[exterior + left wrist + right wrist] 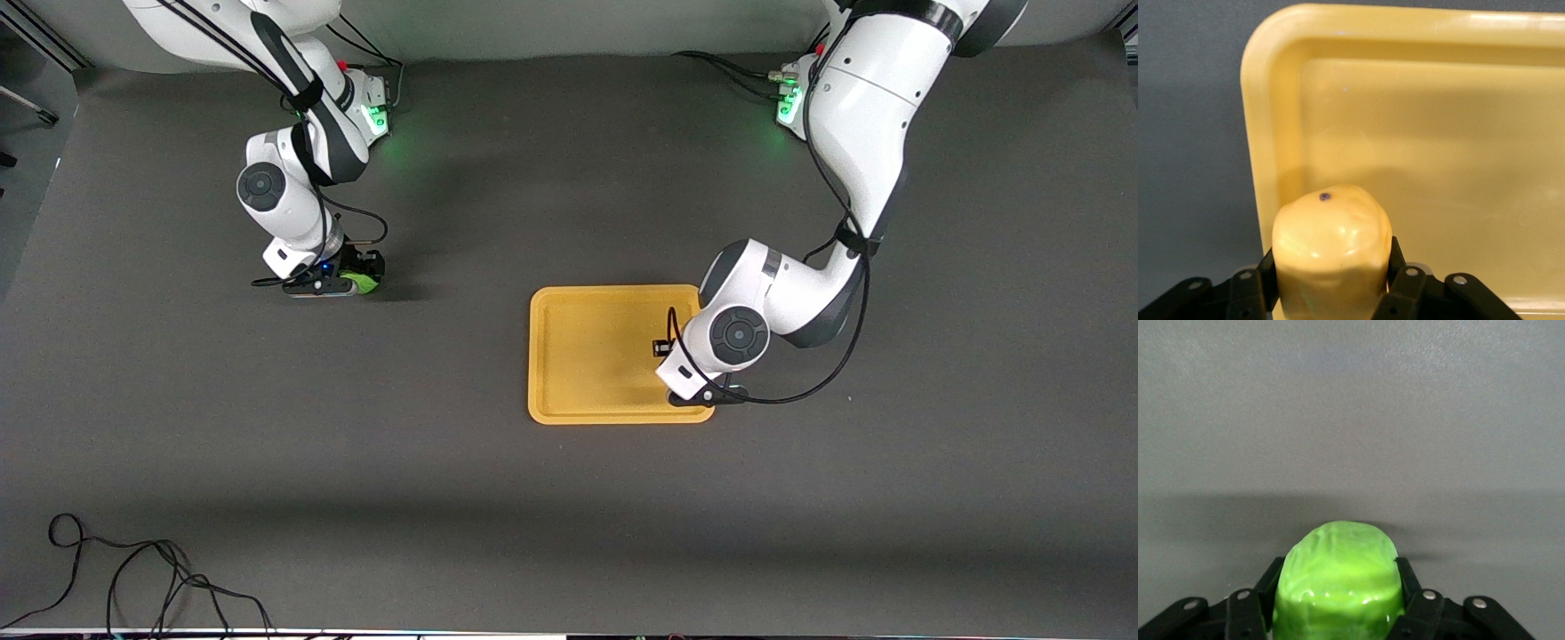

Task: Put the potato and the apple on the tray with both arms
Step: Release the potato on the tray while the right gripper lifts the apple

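The left pincer (pixel 1331 293) is clamped on the potato (pixel 1331 247), one finger on each side. It hangs over the tray (pixel 587 356), close to the tray's corner at the left arm's end, on the side nearer the front camera. The tray lies near the middle of the desk (pixel 569 516), a bit toward the left arm's end.

The right pincer (pixel 1338 613) is clamped on the apple (pixel 1340 577). It is low over the bare desk at the right arm's end, well apart from the tray. In the front view the apple (pixel 363 283) shows as a small green bit under the right pincer (pixel 342 283).

What could go wrong? The potato hangs close to the tray's rim. If it is let go there, it might hit the rim and roll off onto the desk. The apple is round and has a long way to go. A loose hold could let it slip out. Both arms will meet at the tray, so they might bump.

No words or labels can be read anywhere.
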